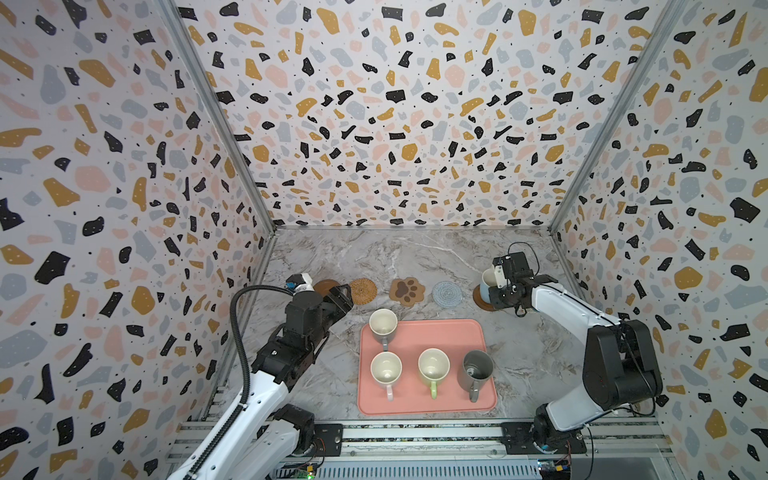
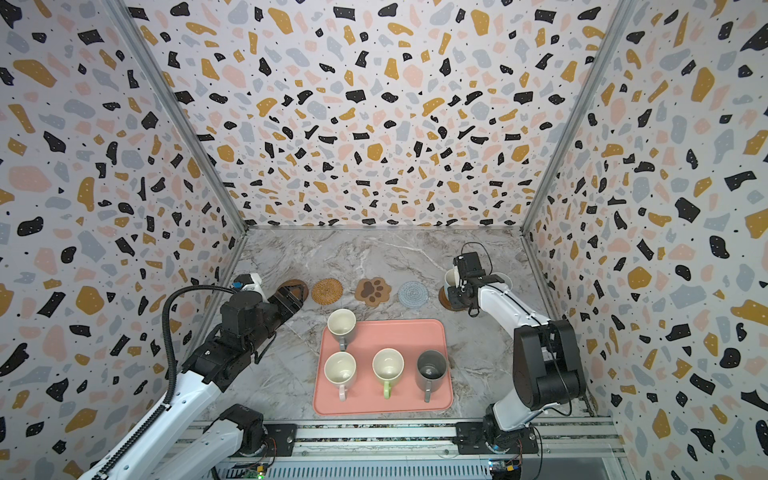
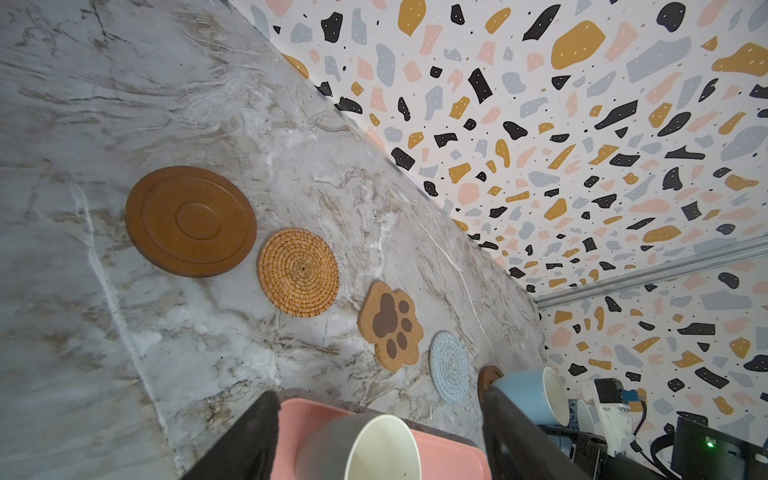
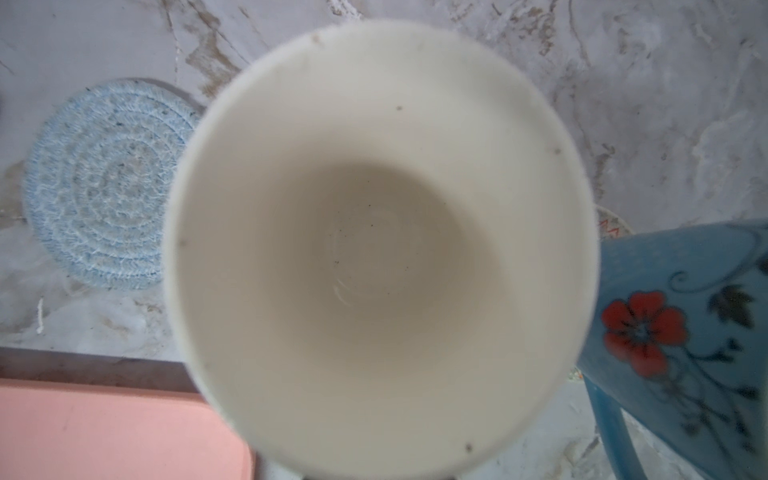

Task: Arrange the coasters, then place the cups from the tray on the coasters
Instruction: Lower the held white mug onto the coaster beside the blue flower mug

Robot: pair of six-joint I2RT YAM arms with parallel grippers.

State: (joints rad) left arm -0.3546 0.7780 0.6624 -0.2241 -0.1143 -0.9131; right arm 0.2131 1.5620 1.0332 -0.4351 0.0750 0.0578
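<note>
Right now your right claw [image 1: 500,286] is clamped on a light blue mug [image 1: 487,280] over the brown coaster [image 1: 478,300] second from the right end of the row; whether it touches, you cannot tell. Your left claw [image 2: 291,297] stands wide and empty by the other brown coaster [image 3: 190,220]. Four other mugs [image 1: 386,369] stand on the pink tray [image 1: 419,409].

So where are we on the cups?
Done: coasters in a row; flowered blue cup stands far right. In hand: right gripper holds a plain blue cup at the right brown disc. To do: four cups on the tray; left gripper open, empty.
</note>
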